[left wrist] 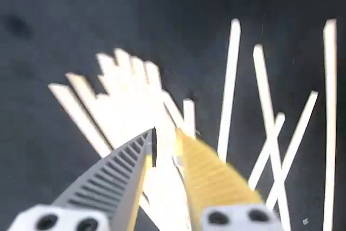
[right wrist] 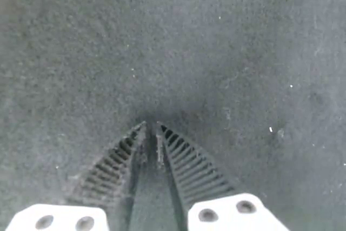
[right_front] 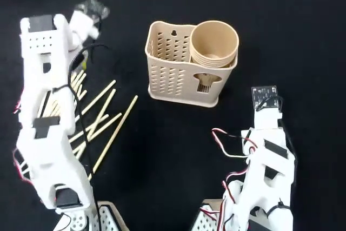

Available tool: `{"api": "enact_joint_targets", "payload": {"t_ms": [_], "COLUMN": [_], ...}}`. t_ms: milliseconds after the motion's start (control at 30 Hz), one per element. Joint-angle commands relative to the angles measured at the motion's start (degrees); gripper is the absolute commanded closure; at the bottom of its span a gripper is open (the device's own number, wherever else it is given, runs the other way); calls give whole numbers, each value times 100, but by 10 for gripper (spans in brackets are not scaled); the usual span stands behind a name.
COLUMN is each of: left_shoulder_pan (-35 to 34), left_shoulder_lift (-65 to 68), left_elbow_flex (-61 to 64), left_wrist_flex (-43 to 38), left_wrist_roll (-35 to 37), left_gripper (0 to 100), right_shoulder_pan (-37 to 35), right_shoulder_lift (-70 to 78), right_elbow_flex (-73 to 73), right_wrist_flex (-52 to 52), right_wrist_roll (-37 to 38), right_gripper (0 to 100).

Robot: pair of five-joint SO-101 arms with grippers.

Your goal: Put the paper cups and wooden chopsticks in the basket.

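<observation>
Wooden chopsticks (right_front: 114, 135) lie scattered on the black table (right_front: 178, 155), left of the basket (right_front: 168, 74) that already holds the paper cups (right_front: 214, 44). Our left end effector (left wrist: 166, 136) hovers over them, jaws seemingly slightly apart; our right end effector (right wrist: 151, 128) is closed and empty. Next we must pinch one stick cleanly.

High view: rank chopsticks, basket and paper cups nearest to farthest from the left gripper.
From the left gripper:
1. Pale wooden chopsticks, table's left side.
2. Beige slotted plastic basket, mid-table.
3. Stacked tan paper cups, in the basket's far compartment.
</observation>
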Motion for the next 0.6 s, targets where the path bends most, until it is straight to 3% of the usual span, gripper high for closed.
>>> {"api": "enact_joint_targets", "payload": {"t_ms": [0,333,567], "left_shoulder_pan": [-136,75,127], "left_shoulder_lift": [905,2382,2760], "left_elbow_flex": [-75,-919,-1543], "left_wrist_flex": [-9,-9,466], "left_wrist_roll": [-158,-141,-167], "left_gripper": [842,843,971], "right_shoulder_pan": [26,26,26], "right_shoulder_lift": [-119,-119,-119], "right_elbow_flex": [-92,-92,-92], "right_wrist_flex": [-53,-53,-53], "right_wrist_roll": [-62,-62,-62], "right_gripper": [979,979,979]}}
